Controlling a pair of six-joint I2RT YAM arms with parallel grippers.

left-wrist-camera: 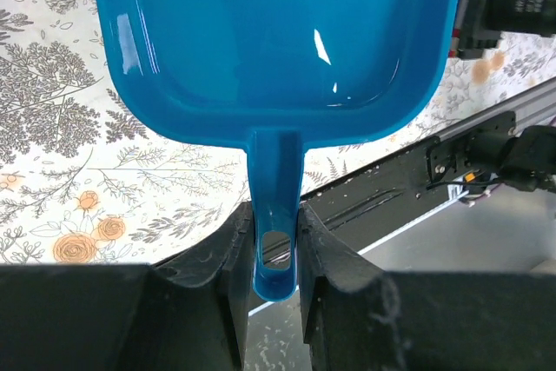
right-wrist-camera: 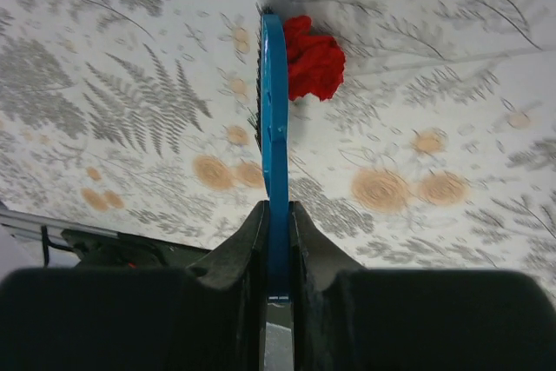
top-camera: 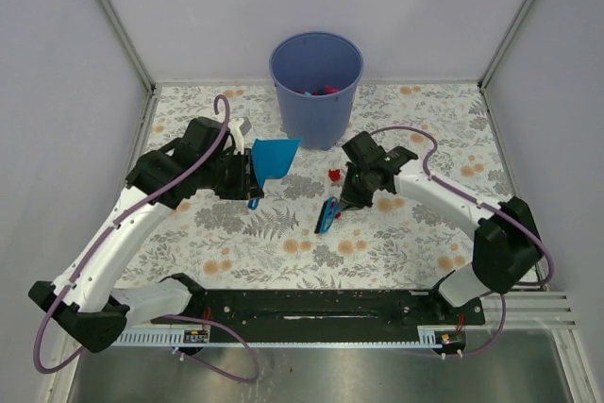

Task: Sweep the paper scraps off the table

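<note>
Two red paper scraps lie on the flower-print table (top-camera: 406, 233) between the two arms, just in front of the bucket. My left gripper (top-camera: 247, 177) is shut on the handle of a blue dustpan (top-camera: 275, 157), which is held lifted and tilted. In the left wrist view the dustpan (left-wrist-camera: 278, 41) looks bare, its handle pinched in the left gripper (left-wrist-camera: 276, 234). My right gripper (top-camera: 351, 197) is shut on a blue brush (top-camera: 327, 214). Seen edge-on, the brush (right-wrist-camera: 274, 119) has its far end against one paper scrap (right-wrist-camera: 314, 65), with the right gripper (right-wrist-camera: 277, 215) closed on its near end.
A blue bucket (top-camera: 316, 87) stands at the back centre with red and pink bits inside. A black slotted rail (top-camera: 311, 307) runs along the near edge. Metal frame posts (top-camera: 113, 16) and grey walls close in the sides and back.
</note>
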